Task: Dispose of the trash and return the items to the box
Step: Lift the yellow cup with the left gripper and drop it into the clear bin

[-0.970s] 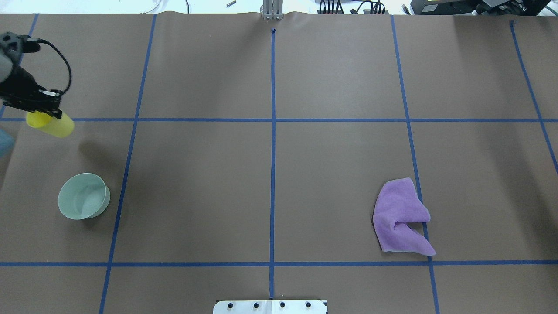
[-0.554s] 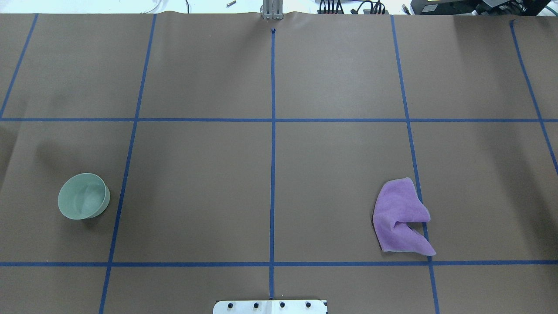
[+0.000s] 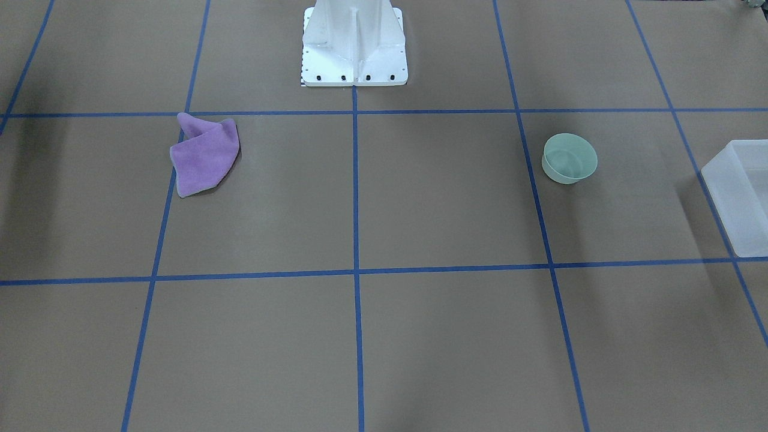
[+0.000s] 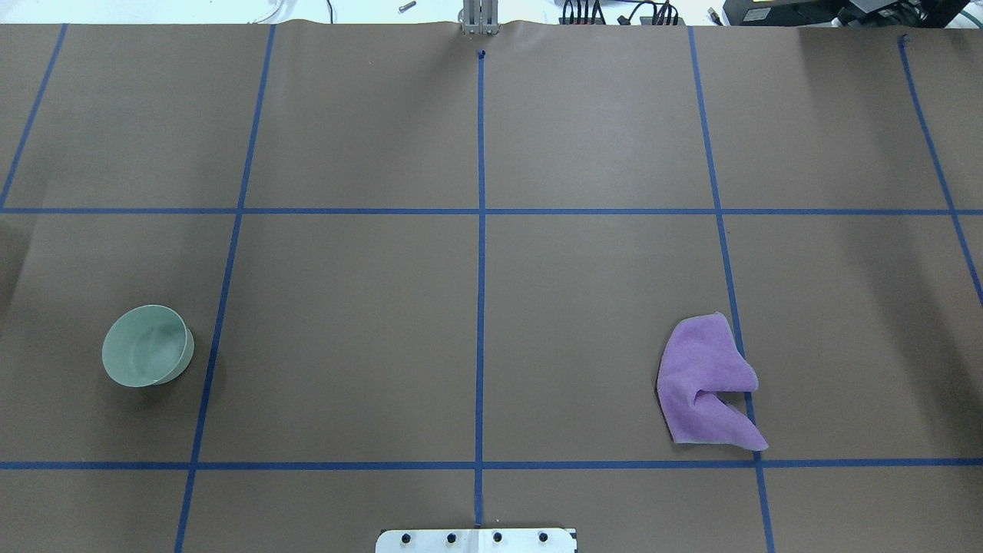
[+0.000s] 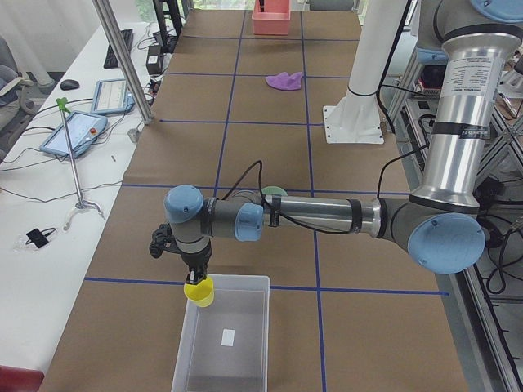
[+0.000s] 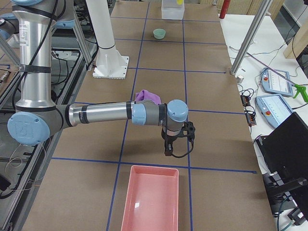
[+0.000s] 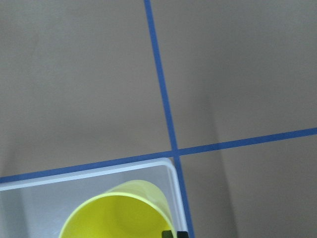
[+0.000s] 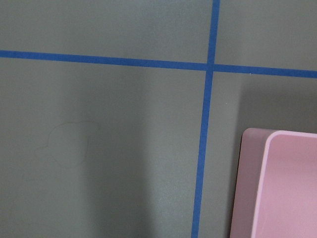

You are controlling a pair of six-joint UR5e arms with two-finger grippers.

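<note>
My left gripper (image 5: 196, 276) is shut on the small yellow cup (image 5: 200, 291) and holds it over the far corner of the translucent white box (image 5: 225, 339). In the left wrist view the cup (image 7: 119, 213) hangs above the box's corner rim (image 7: 168, 166). The mint-green bowl (image 4: 146, 346) stands upright on the table, apart from the box (image 3: 738, 198); it also shows in the front-facing view (image 3: 570, 158). My right gripper (image 6: 168, 150) hovers over bare table just beyond a pink tray (image 6: 151, 202); I cannot tell whether it is open or shut.
A crumpled purple cloth (image 4: 706, 384) lies on the robot's right half of the table. The pink tray (image 8: 282, 183) sits at the table's right end. The white robot pedestal (image 3: 354, 42) stands at the near middle edge. Blue tape lines grid the brown table.
The left gripper with the yellow cup has moved left, out of the overhead view. The bowl and the purple cloth have not moved.
</note>
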